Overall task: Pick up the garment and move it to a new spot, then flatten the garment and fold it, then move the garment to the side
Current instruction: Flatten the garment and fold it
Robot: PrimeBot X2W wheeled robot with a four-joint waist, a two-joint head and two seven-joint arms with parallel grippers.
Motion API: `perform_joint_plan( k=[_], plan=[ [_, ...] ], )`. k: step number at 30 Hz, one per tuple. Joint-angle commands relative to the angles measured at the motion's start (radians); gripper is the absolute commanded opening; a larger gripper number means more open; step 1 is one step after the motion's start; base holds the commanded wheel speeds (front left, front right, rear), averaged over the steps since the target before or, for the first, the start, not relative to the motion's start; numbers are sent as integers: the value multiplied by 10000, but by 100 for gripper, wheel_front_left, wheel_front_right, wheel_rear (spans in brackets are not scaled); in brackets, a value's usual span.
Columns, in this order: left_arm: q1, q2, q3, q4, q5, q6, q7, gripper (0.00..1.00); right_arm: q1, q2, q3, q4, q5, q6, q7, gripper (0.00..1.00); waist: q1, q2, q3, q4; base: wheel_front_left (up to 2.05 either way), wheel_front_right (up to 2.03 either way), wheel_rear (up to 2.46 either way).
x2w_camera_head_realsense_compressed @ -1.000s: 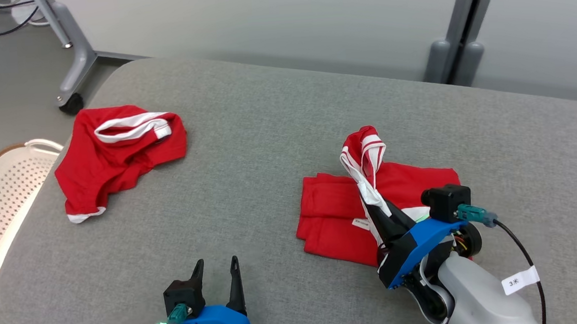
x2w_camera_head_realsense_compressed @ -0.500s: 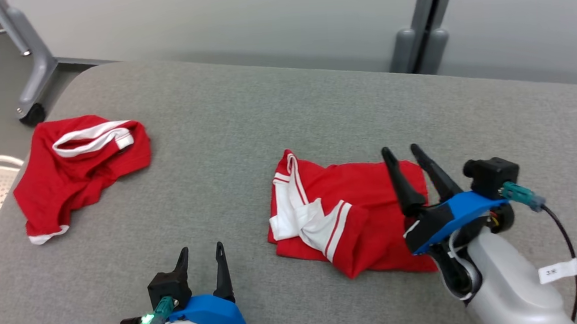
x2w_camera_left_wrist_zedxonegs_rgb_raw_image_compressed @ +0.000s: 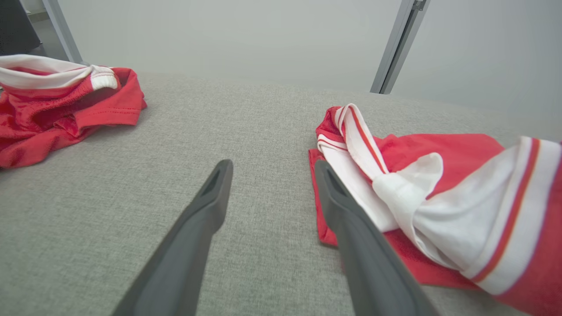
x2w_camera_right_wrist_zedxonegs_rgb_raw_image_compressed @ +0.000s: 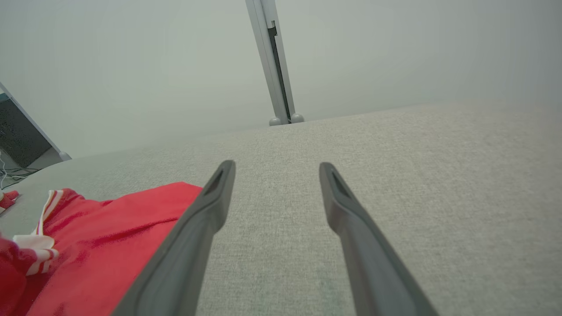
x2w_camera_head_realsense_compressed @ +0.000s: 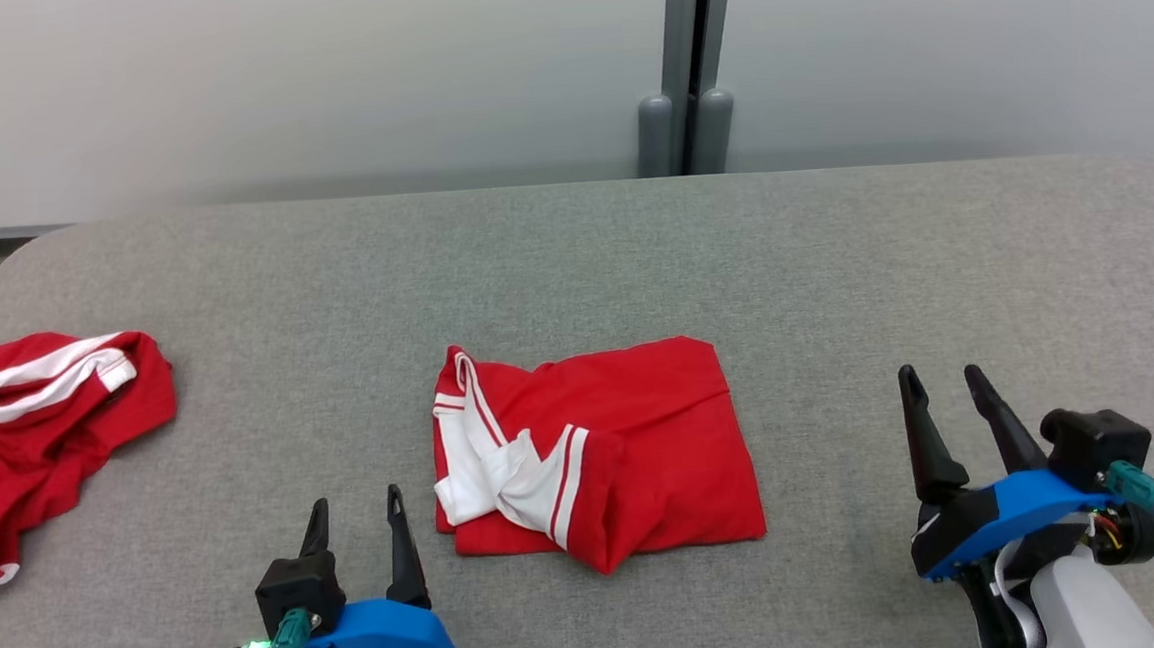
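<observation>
**Both pincers open and empty; folded garment at frame centre**

In the head view, your folded red garment [x2w_camera_head_realsense_compressed: 624, 431] lies flat at lower centre on the grey surface [x2w_camera_head_realsense_compressed: 834, 268], with its white striped band bunched over the left half. The far and right edges run fairly straight; the near edge bulges at a fold.

Your left pincer [x2w_camera_head_realsense_compressed: 355, 498] sits at lower left, near the garment's near-left corner, fingers spread and holding nothing. In the left wrist view one finger overlaps the garment's edge, and you cannot tell whether they touch.

Your right pincer [x2w_camera_head_realsense_compressed: 939, 372] sits at lower right, fingers spread and empty, well apart from the garment's right edge with bare fabric between.

A second red garment [x2w_camera_head_realsense_compressed: 42, 427] lies crumpled at the frame's left edge, partly cut off, near the surface's rounded far-left corner.

You have bare surface between the two garments, across the whole band up to the far edge, and over the right third. Behind the far edge stands a pale wall with a grey post [x2w_camera_head_realsense_compressed: 687, 67] at upper centre.
</observation>
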State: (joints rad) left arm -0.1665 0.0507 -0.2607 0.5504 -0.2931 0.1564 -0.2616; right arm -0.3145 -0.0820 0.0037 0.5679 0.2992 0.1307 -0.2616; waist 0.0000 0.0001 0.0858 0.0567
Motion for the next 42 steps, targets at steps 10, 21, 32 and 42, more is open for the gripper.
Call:
perform_joint_plan(
  k=[10, 21, 32, 42],
  plan=[
    [829, 1, 698, -248, 252, -147, -48, 100, 863, 294, -242, -9, -730, 1, -41, 100, 0, -1, -526, -530, 0, 0, 0],
    [519, -2, 327, -276, 58, -187, -48, 100, 542, 309, 66, 204, -433, 1, -42, 0, 0, -1, -168, -33, 0, 0, 0],
    [232, -2, -347, -275, -300, -69, -48, 100, -643, 300, 1852, 1300, -309, 1, -43, 0, 0, -1, 598, 1903, 0, 0, 0],
    [221, -9, -635, -405, -501, 13, -48, 100, -1515, 284, 5000, 2444, 677, 1, -37, 0, 0, -1, 830, 3137, 0, 0, 0]
  ],
)
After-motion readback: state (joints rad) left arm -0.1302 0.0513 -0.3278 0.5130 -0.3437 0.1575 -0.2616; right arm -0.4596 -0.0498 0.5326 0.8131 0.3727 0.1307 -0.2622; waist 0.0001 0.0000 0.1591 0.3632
